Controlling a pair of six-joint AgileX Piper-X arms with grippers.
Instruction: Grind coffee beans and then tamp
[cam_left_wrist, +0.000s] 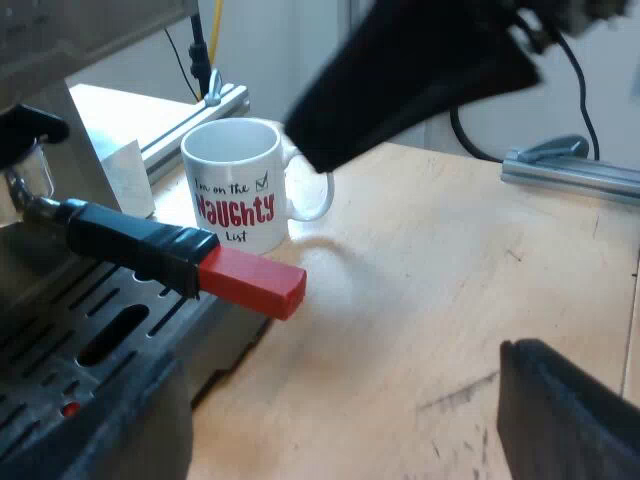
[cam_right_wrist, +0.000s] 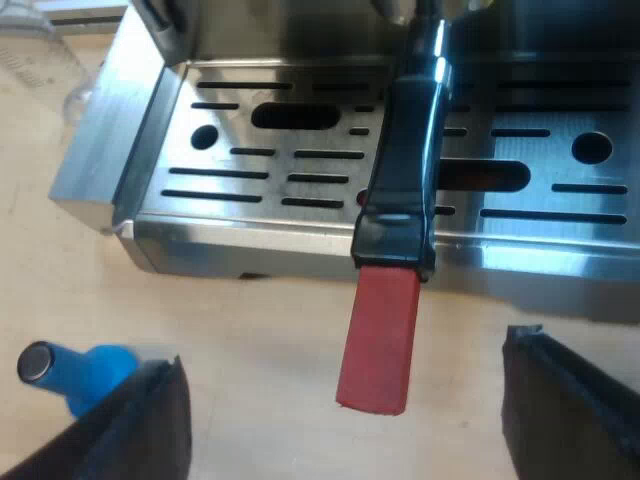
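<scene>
While left end effector (cam_left_wrist: 410, 250) and right end effector (cam_right_wrist: 343, 350) gape empty, mug (cam_left_wrist: 235, 190) reads "NAUGHTY List"

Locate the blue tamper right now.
Right wrist view: the blue tamper lies on the table, off the drip tray, near the holder's red handle end.

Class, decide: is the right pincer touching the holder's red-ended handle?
Apart. The right wrist view shows bare table on both sides between the red handle end and the open right pincer.
</scene>
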